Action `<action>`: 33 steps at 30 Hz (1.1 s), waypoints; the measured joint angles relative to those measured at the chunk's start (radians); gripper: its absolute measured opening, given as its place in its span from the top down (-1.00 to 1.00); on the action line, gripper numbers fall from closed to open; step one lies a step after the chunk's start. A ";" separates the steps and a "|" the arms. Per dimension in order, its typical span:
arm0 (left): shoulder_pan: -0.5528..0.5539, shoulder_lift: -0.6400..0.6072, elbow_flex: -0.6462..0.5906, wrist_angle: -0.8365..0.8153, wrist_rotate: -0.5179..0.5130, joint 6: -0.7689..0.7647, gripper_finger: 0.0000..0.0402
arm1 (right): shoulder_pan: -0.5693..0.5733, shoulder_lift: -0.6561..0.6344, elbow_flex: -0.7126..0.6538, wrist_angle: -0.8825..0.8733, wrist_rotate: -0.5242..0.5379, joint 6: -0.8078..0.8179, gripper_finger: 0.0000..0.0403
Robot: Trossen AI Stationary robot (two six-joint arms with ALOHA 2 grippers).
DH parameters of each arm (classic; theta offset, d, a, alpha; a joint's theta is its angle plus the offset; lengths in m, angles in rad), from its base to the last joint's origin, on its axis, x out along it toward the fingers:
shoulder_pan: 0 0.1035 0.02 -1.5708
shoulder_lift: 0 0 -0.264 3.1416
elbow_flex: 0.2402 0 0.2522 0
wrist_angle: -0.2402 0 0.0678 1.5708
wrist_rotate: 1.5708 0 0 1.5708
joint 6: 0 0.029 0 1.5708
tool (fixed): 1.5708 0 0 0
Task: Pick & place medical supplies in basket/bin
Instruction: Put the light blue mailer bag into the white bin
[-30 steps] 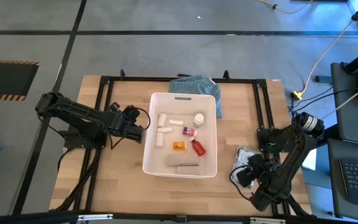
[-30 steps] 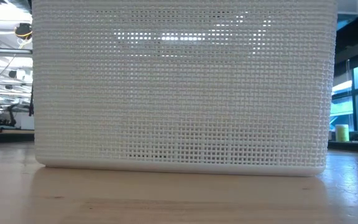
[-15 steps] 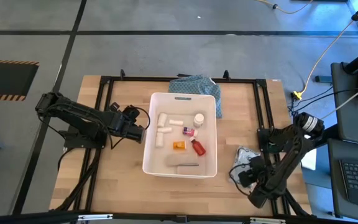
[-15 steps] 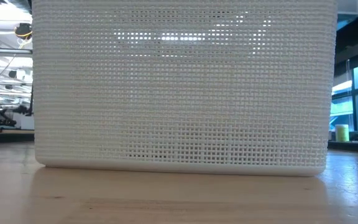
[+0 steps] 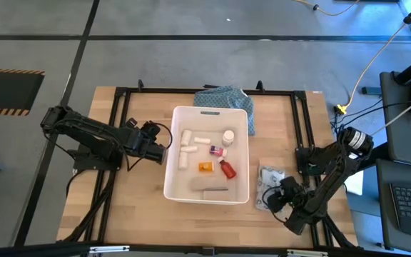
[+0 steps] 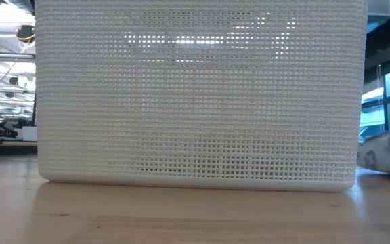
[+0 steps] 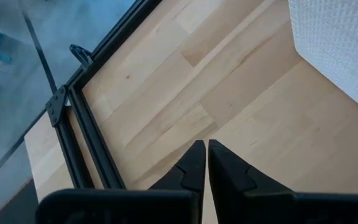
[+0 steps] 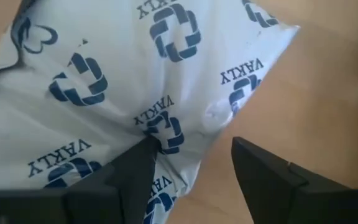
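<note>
Your right gripper (image 5: 275, 200) has its jaws part open over the pouch (image 5: 269, 180), just off the bin's (image 5: 171, 187) right wall near the table's front edge. Lift it clear of that rim before swinging over. Left gripper (image 5: 164, 143) sits pinched shut and empty by the bin's left wall.

A blue-green patterned cloth (image 5: 225, 99) is being left bunched on the wooden table (image 5: 141, 200), touching the far wall of the tub. The table is being bordered by a black frame (image 5: 123, 103).
</note>
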 joint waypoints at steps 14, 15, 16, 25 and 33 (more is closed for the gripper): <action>0.000 0.000 0.000 0.000 0.026 0.000 0.94 | 0.002 -0.003 -0.163 0.300 0.306 -0.017 -0.07; 0.000 0.000 0.000 0.000 0.028 0.000 0.94 | 0.002 -0.003 -0.171 0.318 0.315 -0.017 -0.07; 0.000 0.000 0.000 0.000 0.028 0.000 0.95 | 0.002 -0.003 -0.176 0.329 0.321 -0.017 -0.07; 0.000 0.000 0.000 0.002 0.028 -0.022 0.96 | 0.042 -0.034 -0.188 0.371 0.389 -0.019 -0.07; 0.000 0.000 0.000 0.005 0.028 -0.024 0.94 | 0.050 -0.069 -0.188 0.395 0.409 -0.011 0.08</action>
